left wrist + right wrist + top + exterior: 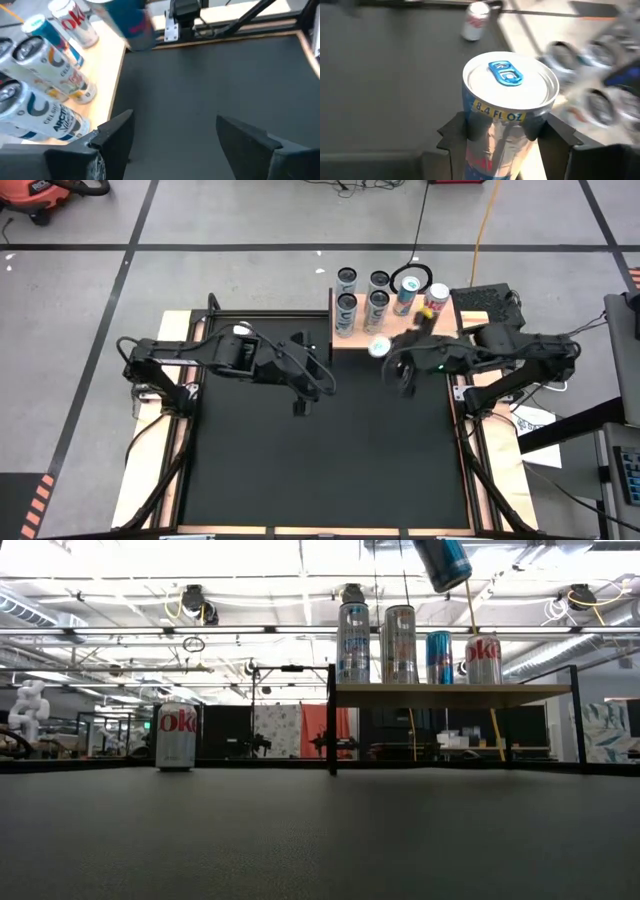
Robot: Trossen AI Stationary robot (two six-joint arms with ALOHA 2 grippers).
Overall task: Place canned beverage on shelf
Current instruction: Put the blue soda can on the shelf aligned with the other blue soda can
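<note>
Shelf (400,340) crowded: six upright cans (347,313)

1. The rectangular light-wood shelf with a black metal edge (352,345) stands at the large black mat's (320,460) far edge.
2. Tall silver cans (346,315) stand on it, left of a short red-lettered can (437,298).
3. A lone red-lettered silver can (176,736) stands left of the shelf.

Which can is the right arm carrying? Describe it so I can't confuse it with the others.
Find the light-wood shelf at the black mat's far edge. Just off its front edge, the right tool grips a slim blue-and-silver can with a blue pull tab. Unlike the other cans, it hangs tilted in the air.
</note>
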